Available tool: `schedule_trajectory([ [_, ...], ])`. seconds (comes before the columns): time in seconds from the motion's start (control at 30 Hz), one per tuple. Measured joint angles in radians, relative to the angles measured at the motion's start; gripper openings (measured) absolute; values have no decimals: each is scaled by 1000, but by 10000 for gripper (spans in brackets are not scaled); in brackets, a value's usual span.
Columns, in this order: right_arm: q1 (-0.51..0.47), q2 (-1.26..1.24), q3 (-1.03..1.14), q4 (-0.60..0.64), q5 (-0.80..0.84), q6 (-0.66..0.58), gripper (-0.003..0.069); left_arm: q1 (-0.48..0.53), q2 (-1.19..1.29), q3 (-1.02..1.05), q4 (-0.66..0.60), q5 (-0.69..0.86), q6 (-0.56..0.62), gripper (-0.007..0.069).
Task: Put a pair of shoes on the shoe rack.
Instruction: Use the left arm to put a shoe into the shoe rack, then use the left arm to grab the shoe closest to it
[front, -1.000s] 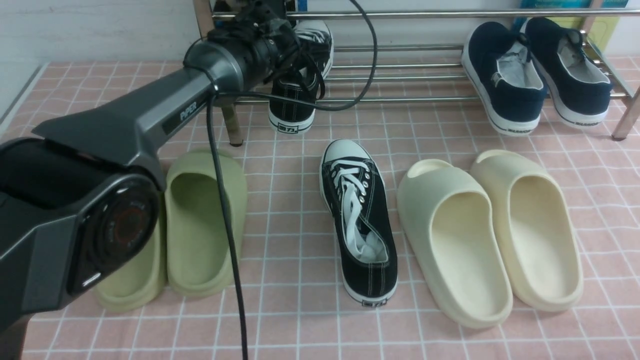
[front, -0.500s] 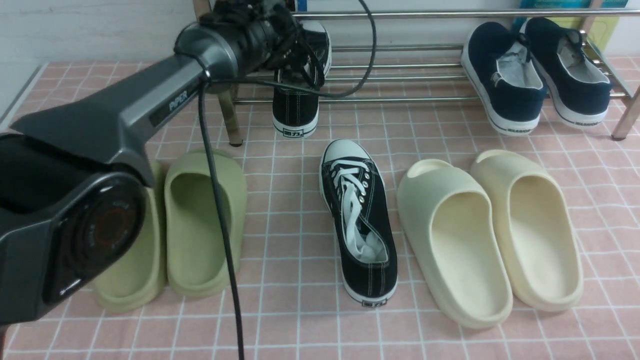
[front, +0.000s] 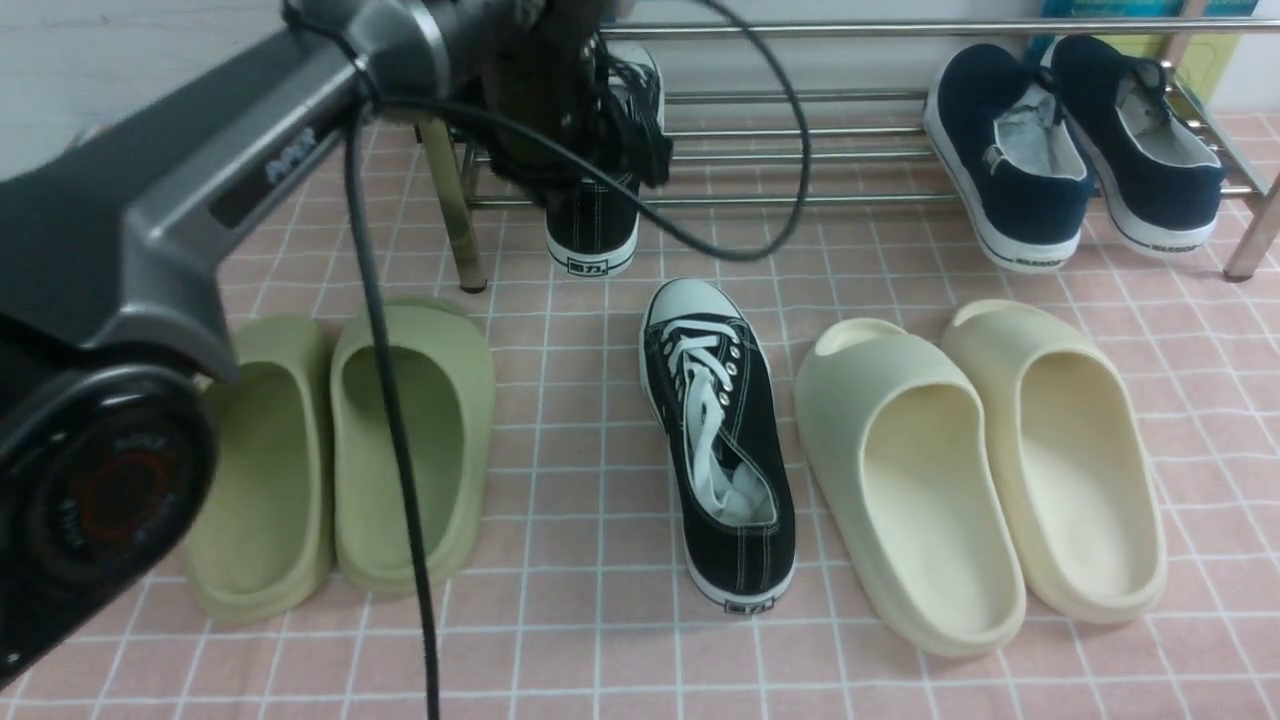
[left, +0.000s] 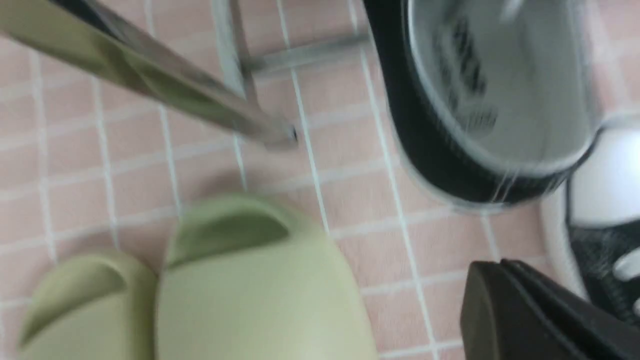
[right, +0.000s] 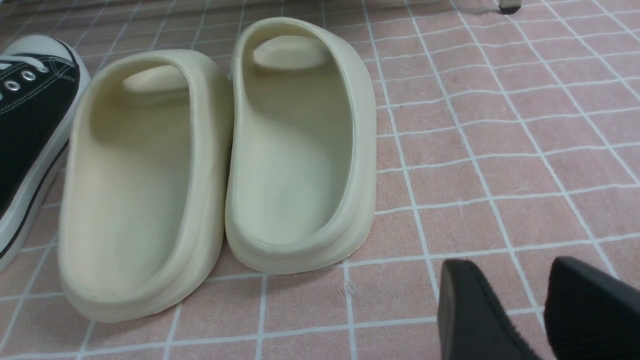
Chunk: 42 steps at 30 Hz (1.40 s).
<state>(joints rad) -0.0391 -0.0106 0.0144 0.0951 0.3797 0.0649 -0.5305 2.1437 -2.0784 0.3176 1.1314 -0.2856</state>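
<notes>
One black sneaker (front: 592, 232) of the pair rests on the chrome shoe rack (front: 800, 130), its heel hanging over the front bar; the left wrist view looks down into its opening (left: 500, 100). The other black sneaker (front: 715, 440) lies on the floor, toe toward the rack. My left gripper (left: 502, 264) hovers just above and in front of the racked sneaker, its fingers pressed together with nothing between them. My right gripper (right: 505, 280) is open low over the tiles, beside the cream slides, holding nothing. The floor sneaker's toe (right: 30, 100) shows at that view's edge.
Two navy slip-ons (front: 1070, 150) lean on the rack's right end. Olive slides (front: 340, 450) lie on the floor at the left, cream slides (front: 980, 470) at the right. A rack leg (front: 450, 210) stands by the olive slides. My left arm's cable (front: 390, 400) hangs across the left side.
My left arm has lifted up and back from the racked sneaker, which shifted slightly right and now rests free on the bars. The floor sneaker and slides have not moved.
</notes>
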Motion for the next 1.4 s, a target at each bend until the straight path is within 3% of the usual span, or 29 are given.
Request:
schedule_trajectory([
  [0.2,0,0,0,0,0,0,240,0,87,2,23,-63,5,2],
  [0.57,0,0,0,0,0,0,240,-1,90,5,97,-224,-92,2],
  [0.73,0,0,0,0,0,0,240,-15,65,5,61,-150,-64,3],
  [0.9,0,0,0,0,0,0,240,-78,-63,5,-71,21,63,5],
  [1.03,0,0,0,0,0,0,240,-98,-157,55,-197,70,86,8],
  [1.13,0,0,0,0,0,0,240,-112,-239,229,-285,-7,76,13],
  [1.3,0,0,0,0,0,0,240,-160,-311,549,-293,-262,-5,20],
  [1.4,0,0,0,0,0,0,240,-173,-319,634,-285,-365,-73,56],
])
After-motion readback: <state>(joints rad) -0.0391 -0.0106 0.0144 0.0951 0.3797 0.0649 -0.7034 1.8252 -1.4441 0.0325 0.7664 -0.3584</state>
